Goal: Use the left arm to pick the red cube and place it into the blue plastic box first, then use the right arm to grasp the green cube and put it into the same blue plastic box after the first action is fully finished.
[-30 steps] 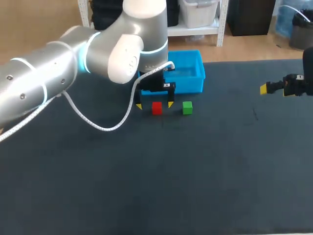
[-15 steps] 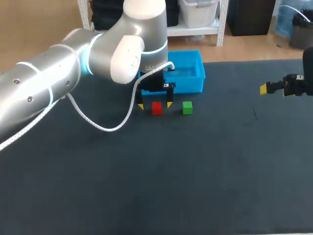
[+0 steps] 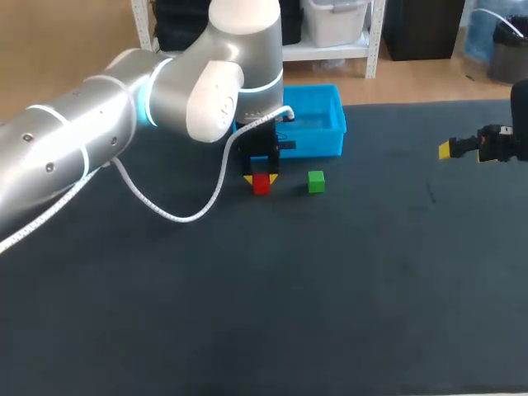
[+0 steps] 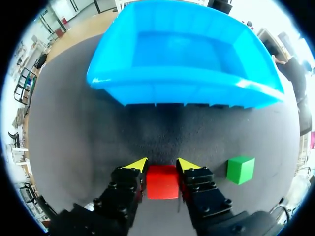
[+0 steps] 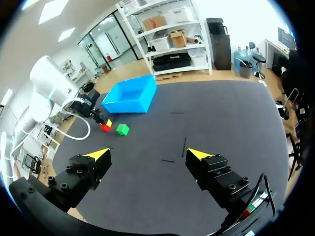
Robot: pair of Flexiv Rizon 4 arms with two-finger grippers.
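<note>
The red cube [image 3: 261,183] rests on the dark table just in front of the blue plastic box [image 3: 326,136]. My left gripper [image 3: 261,178] stands down over it. In the left wrist view both yellow-tipped fingers press against the sides of the red cube [image 4: 162,182], so the left gripper [image 4: 162,164] is shut on it, with the blue box [image 4: 182,88] right ahead. The green cube [image 3: 316,181] [image 4: 240,169] lies free a short way to the right of the red one. Far off at the table's right, my right gripper [image 3: 450,150] [image 5: 148,155] hangs open and holds nothing.
A white cable [image 3: 177,213] loops from my left arm down to the table at the left of the cubes. From the right wrist view the box [image 5: 129,96], green cube [image 5: 122,129] and red cube [image 5: 105,127] sit far ahead of the fingers.
My left gripper's fingers, wide apart either side of the red cube a second ago, have closed in onto it. The right arm has kept still.
</note>
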